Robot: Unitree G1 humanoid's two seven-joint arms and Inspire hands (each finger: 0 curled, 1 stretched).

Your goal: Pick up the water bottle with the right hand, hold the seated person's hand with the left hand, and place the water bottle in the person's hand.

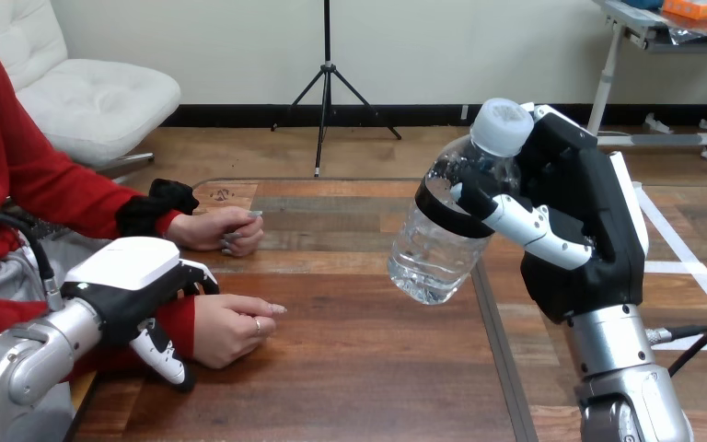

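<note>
Clear water bottle (434, 247) tilted in right hand (591, 235); left hand (129, 276) clasps person's wrist (195, 324).

The wooden table (350, 368) is laid in long planks of mixed brown, some dark, some reddish, with 1 dark seam running front to back right of centre. 2 things rest directly on it, both at the view's left: the person's far hand (223, 230), loosely closed, and the person's near hand (232, 327), fingers loosely curled.
</note>
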